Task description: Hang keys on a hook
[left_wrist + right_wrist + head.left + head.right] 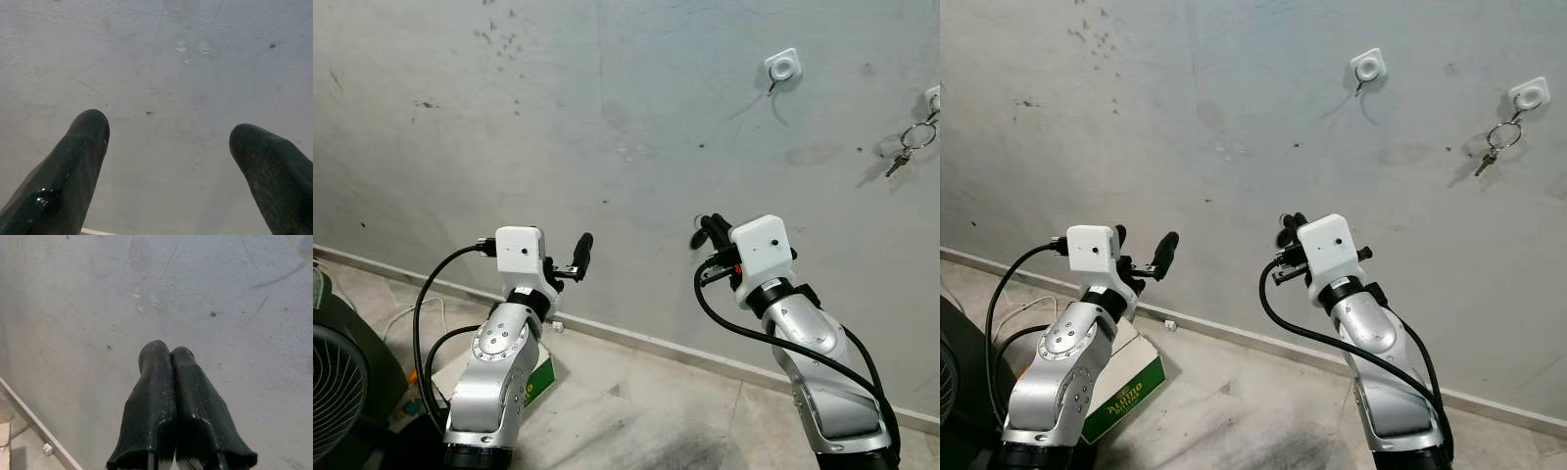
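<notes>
A set of keys (1491, 147) hangs by its metal ring from the right-hand white wall hook (1529, 94), high on the grey wall. A second white hook (1368, 66) to its left holds nothing. My right gripper (1289, 227) is shut with nothing between its fingers; it points at the wall well below and left of both hooks. The right wrist view has its closed fingertips (166, 355) against bare wall. My left gripper (1143, 245) is raised further left, open and holding nothing, its two fingers (83, 147) spread before the wall.
A green and white box (1121, 392) lies on the tiled floor by my left arm. A dark fan (333, 382) and cables (421, 323) sit at the far left. A skirting strip (1234, 333) runs along the wall's foot.
</notes>
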### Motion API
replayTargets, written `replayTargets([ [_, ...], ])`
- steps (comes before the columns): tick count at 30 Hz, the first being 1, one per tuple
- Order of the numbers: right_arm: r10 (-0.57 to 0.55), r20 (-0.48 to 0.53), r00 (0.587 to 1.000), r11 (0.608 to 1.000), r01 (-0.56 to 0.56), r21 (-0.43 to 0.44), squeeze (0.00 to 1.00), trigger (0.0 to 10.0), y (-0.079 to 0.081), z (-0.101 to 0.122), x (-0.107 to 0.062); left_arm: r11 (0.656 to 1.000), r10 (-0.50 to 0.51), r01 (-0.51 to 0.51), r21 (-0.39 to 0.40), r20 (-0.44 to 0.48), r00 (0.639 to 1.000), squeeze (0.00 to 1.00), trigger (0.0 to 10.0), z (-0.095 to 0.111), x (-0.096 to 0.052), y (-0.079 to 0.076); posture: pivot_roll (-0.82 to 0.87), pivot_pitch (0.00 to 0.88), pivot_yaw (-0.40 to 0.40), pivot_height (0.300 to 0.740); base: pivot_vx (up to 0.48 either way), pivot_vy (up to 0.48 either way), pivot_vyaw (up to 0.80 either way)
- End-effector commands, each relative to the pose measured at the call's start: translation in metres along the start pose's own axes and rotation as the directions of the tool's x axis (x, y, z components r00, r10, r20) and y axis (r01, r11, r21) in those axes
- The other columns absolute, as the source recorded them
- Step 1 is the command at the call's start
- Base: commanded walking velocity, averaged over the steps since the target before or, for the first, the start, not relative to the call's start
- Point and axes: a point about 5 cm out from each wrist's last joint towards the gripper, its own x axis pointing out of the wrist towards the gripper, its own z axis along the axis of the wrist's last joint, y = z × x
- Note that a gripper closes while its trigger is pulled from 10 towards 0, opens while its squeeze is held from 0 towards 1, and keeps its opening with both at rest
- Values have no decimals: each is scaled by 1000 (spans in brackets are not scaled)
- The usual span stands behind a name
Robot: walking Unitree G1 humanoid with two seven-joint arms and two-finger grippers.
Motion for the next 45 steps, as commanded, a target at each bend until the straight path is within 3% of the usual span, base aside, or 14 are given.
replayTargets([
  [1, -2, 6, 1000, 1000, 2, -4, 0, 10000, -1, 3, 0, 1000, -14, 14, 2, -1, 1000, 0, 10000, 1, 0, -1, -56, 55, 19, 740, 0, 0, 0],
  [7, -1, 7, 1000, 1000, 1, -5, 0, 10000, -1, 3, 1, 1000, -25, 25, 16, -3, 1000, 0, 10000, 0, 0, -2, -56, 55, 19, 740, 0, 0, -590],
  [45, 7, 4, 1000, 1000, -7, -17, 0, 10000, 0, 3, 1, 1000, -25, 25, 9, -11, 1000, 0, 10000, -2, -1, -2, -60, 58, 18, 740, 0, -91, 0],
])
